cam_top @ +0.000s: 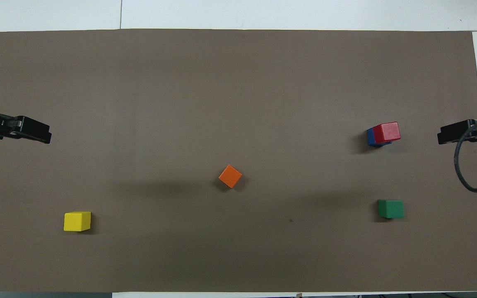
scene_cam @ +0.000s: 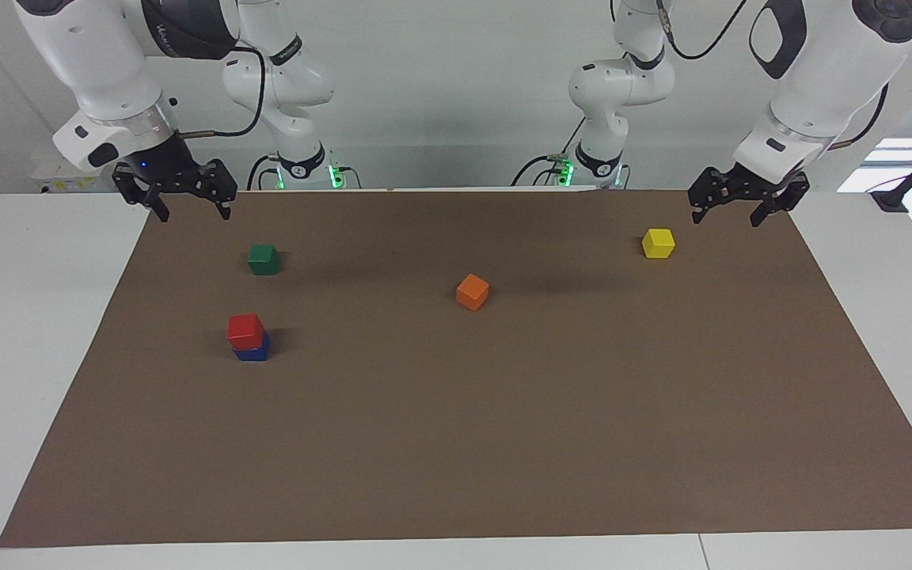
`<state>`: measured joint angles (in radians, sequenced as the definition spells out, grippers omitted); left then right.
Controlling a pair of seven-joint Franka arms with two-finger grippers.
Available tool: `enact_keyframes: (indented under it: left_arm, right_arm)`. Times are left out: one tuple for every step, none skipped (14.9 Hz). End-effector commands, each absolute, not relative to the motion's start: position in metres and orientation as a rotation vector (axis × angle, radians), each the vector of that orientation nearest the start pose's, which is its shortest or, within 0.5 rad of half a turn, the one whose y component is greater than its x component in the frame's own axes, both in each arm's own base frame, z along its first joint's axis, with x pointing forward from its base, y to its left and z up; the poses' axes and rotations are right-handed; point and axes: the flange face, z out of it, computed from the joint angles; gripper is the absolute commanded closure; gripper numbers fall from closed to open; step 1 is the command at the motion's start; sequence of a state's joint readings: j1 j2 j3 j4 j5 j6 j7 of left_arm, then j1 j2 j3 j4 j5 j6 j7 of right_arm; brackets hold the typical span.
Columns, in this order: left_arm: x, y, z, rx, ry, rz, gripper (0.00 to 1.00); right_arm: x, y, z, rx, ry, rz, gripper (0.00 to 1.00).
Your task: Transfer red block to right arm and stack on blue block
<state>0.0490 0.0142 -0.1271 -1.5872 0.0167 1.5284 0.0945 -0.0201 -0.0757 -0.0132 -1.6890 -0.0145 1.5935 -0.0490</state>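
The surface [scene_cam: 456, 443] wears a matt brown, paper-like sheet. The red block [scene_cam: 245, 330] looks smooth and glossy. Both arms have shiny white plastic shells.

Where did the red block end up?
The red block sits on top of the blue block, toward the right arm's end of the table, farther from the robots than the green block.

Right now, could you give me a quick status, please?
Both grippers open, empty: left gripper, right gripper. Red block sits on blue block. Nothing in the way.
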Motion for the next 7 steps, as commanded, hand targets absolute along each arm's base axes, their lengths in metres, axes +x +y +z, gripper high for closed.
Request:
enact_keyframes:
  left_arm:
    - [0.552,-0.044,0.613,-3.102,0.285,0.110,0.00]
    - [0.551,-0.044,0.613,-3.101,0.285,0.115,0.00]
    - [0.551,-0.043,0.612,-3.101,0.283,0.115,0.00]
    - [0.551,-0.040,0.611,-3.102,0.271,0.120,0.00]
    - [0.551,-0.035,0.612,-3.104,0.259,0.118,0.00]
    - [0.551,-0.034,0.612,-3.104,0.254,0.120,0.00]
    - [0.551,-0.034,0.612,-3.104,0.257,0.118,0.00]
  right_arm:
    - [0.536,-0.030,0.617,-3.138,-0.010,0.034,0.01]
    - [0.536,-0.031,0.618,-3.137,0.005,0.031,0.01]
    - [0.536,-0.031,0.619,-3.125,0.024,0.027,0.01]
    - [0.536,-0.030,0.619,-3.106,0.031,0.026,0.01]
    - [0.537,-0.030,0.619,-3.106,0.032,0.026,0.01]
    - [0.537,-0.033,0.620,-3.112,0.036,0.022,0.01]
    - [0.537,-0.032,0.621,-3.117,0.034,0.020,0.01]
